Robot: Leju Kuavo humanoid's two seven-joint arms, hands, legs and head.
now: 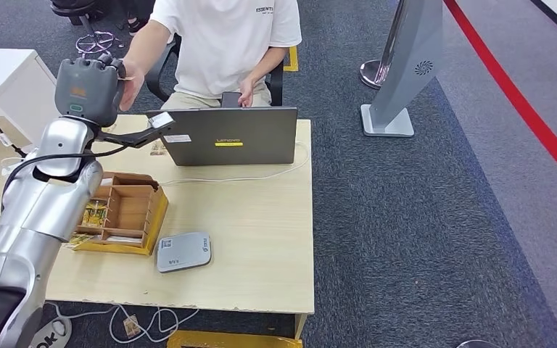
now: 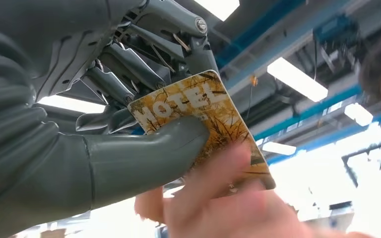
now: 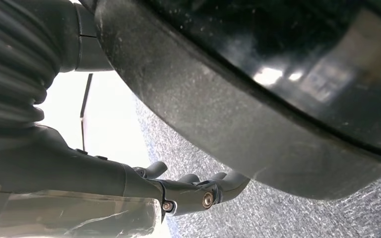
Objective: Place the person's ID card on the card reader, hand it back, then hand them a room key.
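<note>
Room key at the handover, both hands on it.
My left hand (image 2: 94, 124) pinches the hotel key card (image 2: 213, 119) between thumb and fingers, raised beyond the laptop (image 1: 232, 136); the person's hand (image 2: 218, 198) grips its far end. My right hand (image 3: 188, 191) hangs empty, fingers loosely curled.

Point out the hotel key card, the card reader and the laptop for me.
key card (image 2: 198, 106): left wrist view, on its printed face by the HOTEL lettering.
card reader (image 1: 183, 251): head view, middle of its grey top.
laptop (image 1: 232, 136): head view, back of its lid near the logo.
</note>
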